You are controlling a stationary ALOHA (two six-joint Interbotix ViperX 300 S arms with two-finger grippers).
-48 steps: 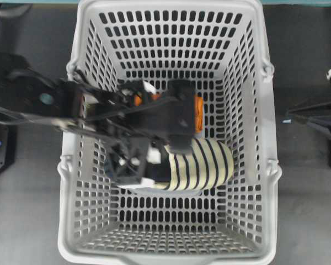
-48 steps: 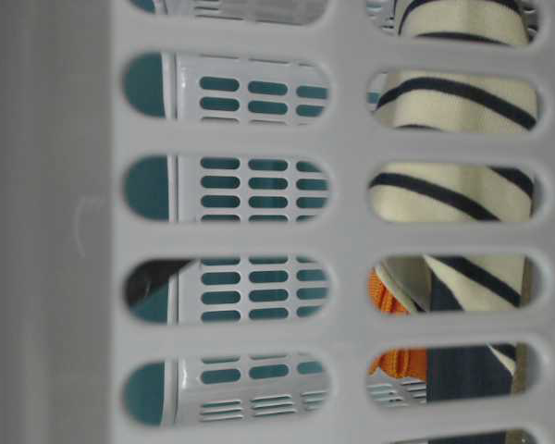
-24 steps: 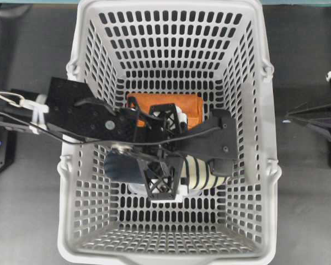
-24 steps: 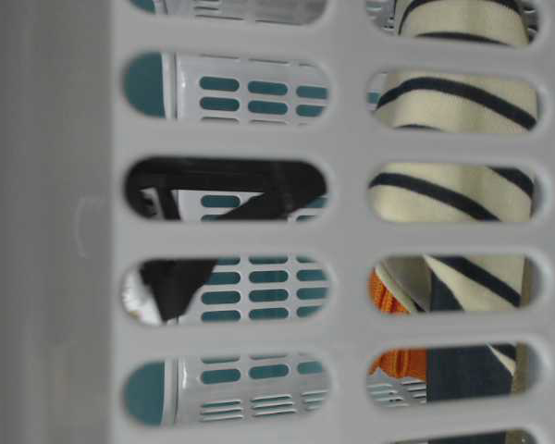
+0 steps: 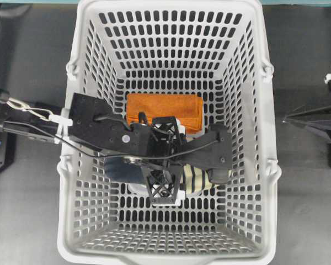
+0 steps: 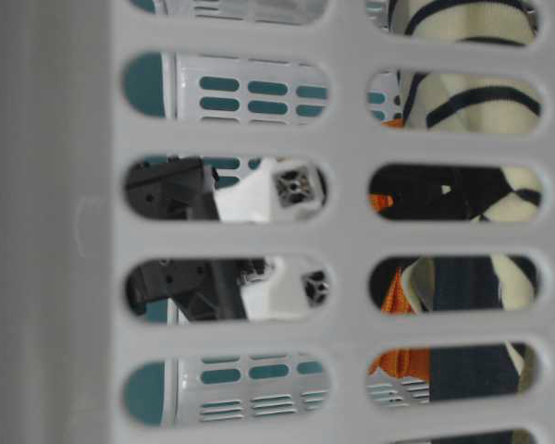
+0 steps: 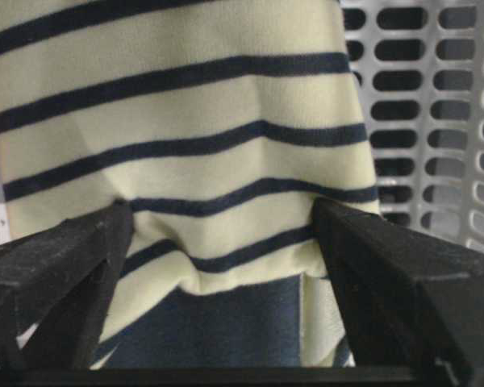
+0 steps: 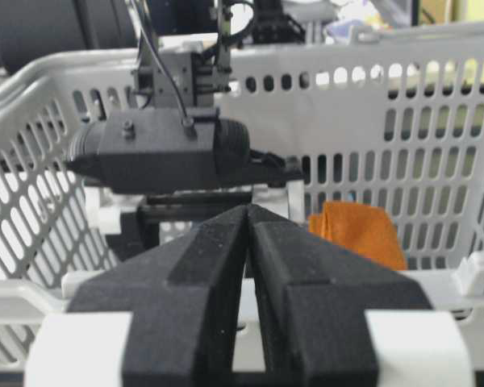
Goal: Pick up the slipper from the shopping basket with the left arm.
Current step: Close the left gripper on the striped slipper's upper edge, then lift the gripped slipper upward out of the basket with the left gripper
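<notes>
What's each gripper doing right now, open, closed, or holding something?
Left gripper: fingers pressed against both sides of the slipper, closed on it.
Right gripper: closed, holding nothing, outside the shopping basket.

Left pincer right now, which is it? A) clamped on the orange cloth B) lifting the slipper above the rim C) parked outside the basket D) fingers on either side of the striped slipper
D: in the left wrist view the left pincer has a finger at each side of the slipper, pressing into its striped upper, down inside the shopping basket; the orange cloth lies apart, untouched.
</notes>
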